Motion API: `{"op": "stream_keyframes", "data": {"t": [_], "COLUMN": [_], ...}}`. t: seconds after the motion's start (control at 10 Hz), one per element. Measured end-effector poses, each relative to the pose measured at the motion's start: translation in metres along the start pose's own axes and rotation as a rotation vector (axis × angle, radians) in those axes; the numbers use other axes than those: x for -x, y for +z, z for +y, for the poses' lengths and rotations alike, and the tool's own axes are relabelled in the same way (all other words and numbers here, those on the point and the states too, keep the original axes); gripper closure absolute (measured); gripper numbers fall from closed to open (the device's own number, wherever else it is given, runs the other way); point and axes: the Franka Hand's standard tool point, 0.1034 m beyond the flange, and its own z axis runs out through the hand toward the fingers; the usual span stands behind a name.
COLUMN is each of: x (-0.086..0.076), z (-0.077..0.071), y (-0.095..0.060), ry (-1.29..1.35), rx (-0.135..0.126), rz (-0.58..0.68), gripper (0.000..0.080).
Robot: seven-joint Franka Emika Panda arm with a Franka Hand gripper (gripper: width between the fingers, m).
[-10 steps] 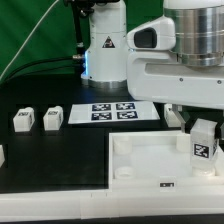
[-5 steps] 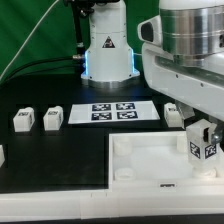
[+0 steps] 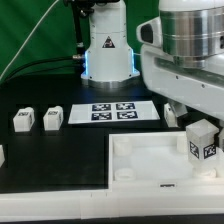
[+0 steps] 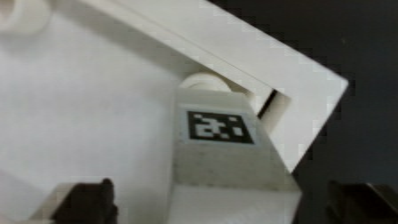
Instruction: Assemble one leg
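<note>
Black table (image 3: 40, 170) in front of a green backdrop, and much of the scene is cut off. The arm's white body (image 3: 190, 50) fills the exterior view's right, runs out of frame and leaves a finger showing below it. One small white block (image 3: 2, 155) is sliced by the exterior view's left edge, and another block (image 3: 173, 116) shows only partly behind the arm. A third block (image 3: 24, 120) and a fourth block (image 3: 52, 118) stand in the open.

The leg (image 3: 203, 142) stands upright at the corner of the big white tray (image 3: 140, 165) on the exterior view's right, under the gripper (image 4: 222, 205). The wrist view is blurred; there the leg's far end lies against a round socket (image 4: 210, 80) just inside the tray's corner. The dark fingers (image 4: 89, 200) are spread, one on each side of the leg, with a gap on both sides.

The leg's face bears a square black-and-white tag (image 4: 217, 126), a blocky code rather than writing. The marker board (image 3: 110, 112) carries four such tags, too small to read
</note>
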Motion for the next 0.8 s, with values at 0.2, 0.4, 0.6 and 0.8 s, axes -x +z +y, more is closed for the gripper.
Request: {"op": "stream_keyframes", "data": {"t": [0.2, 0.4, 0.6, 0.8], "x": [0.0008, 0.0014, 0.0020, 0.0017], "z": [-0.0003, -0.0002, -0.0005, -0.0005], "y": [0.0002, 0.0003, 0.0004, 0.0002], "ry": [-0.280, -0.503, -0.666, -0.892], "rx": [0.001, 0.003, 0.004, 0.004], "rz": [0.000, 0.000, 0.000, 0.000], "gripper": [0.0158, 0.0152, 0.0151, 0.0151]}}
